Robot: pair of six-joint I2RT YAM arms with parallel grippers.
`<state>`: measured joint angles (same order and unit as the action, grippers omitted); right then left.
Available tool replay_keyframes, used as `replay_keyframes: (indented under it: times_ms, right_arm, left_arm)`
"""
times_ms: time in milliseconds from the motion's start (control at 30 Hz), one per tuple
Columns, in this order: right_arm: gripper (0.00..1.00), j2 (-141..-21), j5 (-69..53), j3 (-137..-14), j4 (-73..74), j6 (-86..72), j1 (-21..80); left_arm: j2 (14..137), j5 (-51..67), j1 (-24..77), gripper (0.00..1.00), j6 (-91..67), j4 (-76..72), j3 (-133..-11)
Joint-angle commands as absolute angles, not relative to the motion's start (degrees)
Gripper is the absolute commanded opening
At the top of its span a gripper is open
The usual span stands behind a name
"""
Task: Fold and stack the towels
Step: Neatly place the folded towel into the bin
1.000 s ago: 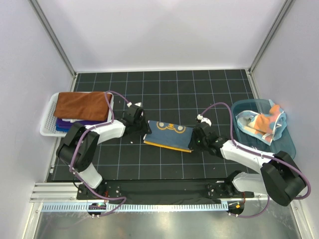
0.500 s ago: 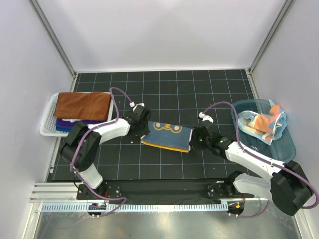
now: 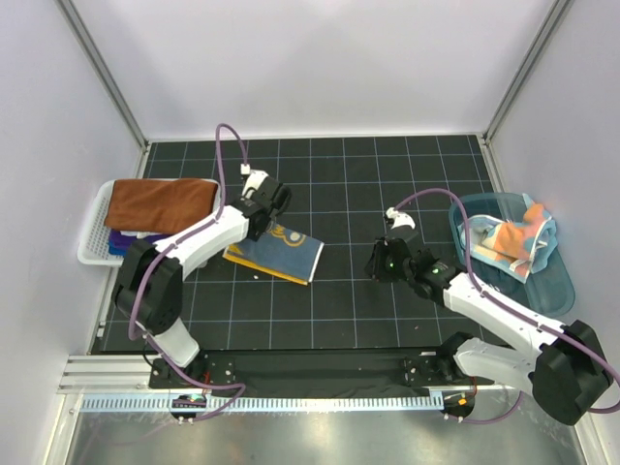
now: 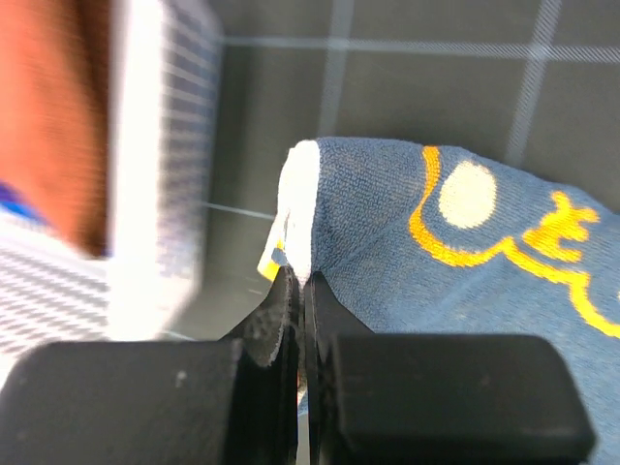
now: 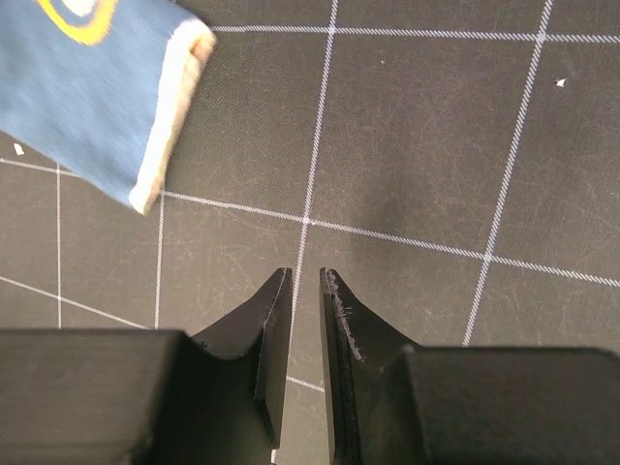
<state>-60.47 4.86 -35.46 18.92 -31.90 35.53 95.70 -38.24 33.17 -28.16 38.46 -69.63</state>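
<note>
Black, white-gridded bench [image 3: 407, 174] fills the walled cell. Nearest the arm bases, the right claw [image 3: 380, 260] hangs low over bare grid, its jaws standing at a narrow slit with nothing between them, well apart from any cloth. Just beyond and to the left lies the folded blue towel [image 3: 276, 252], a flat packet with yellow markings and a pale edge, resting on the bench near the white basket [image 3: 92, 254]. The left claw [image 3: 258, 229] is pinched tight on that towel's edge at a corner of the fold; the wrist view shows the pale hem bunched up between the jaws. Further left, a brown towel [image 3: 160, 203] tops the stack in the basket, with a purple towel [image 3: 124, 239] peeking out beneath it. At the far right, the teal tub [image 3: 557, 281] holds loose towels [image 3: 504, 237], crumpled, in orange, white and light blue. I judge the blue towel light, soft and limp. It will likely sag, and may fall open if lifted by a single layer, so the hold should take all layers at the folded corner, as this pinch seems to. The terry nap should help keep it from slipping. Dragging it could rumple the fold against the bench.
</note>
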Motion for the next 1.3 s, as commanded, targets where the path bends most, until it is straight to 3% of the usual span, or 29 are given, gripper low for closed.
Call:
replay_keyframes:
  times_ms: [0, 133, 367, 433, 533, 600, 867, 1033, 1267]
  right_arm:
    - [0.25, -61.0, 4.0, -37.9, 17.1, -30.2, 35.8]
    - [0.25, -65.5, 3.5, -38.7, 15.7, -29.4, 35.8]
    - [0.24, -74.1, -2.1, -41.8, 9.1, -31.2, 35.8]
    - [0.31, -77.1, -3.2, -43.1, 8.4, -31.5, 35.9]
    - [0.38, -80.0, -3.6, -46.1, 7.5, -32.0, 35.9]
    - [0.44, -82.3, -3.9, -48.3, 6.9, -32.9, 35.9]
    - [0.53, -93.1, -2.9, -55.6, 1.1, -40.4, 39.9]
    - [0.60, -103.1, -1.5, -62.6, -2.0, -43.5, 42.6]
    - [0.62, -110.8, 6.9, -69.4, 1.5, -46.8, 46.4]
  left_arm:
    - [91.1, -46.9, 30.7, 0.00, -23.0, 42.0, -72.8]
    - [90.5, -37.7, 28.0, 0.00, -20.5, 40.0, -72.6]
    - [96.9, -32.7, 26.2, 0.00, -21.8, 38.4, -71.8]
    - [97.7, -31.6, 25.8, 0.00, -22.2, 37.4, -71.5]
    - [99.8, -30.9, 25.0, 0.05, -23.6, 37.4, -72.0]
    - [101.2, -30.8, 24.3, 0.22, -24.0, 37.6, -72.2]
    - [100.8, -30.0, 22.3, 0.47, -25.3, 38.1, -72.6]
    - [98.7, -28.7, 22.1, 0.56, -23.9, 38.1, -72.4]
    - [96.5, -25.1, 20.9, 0.57, -22.5, 38.3, -72.7]
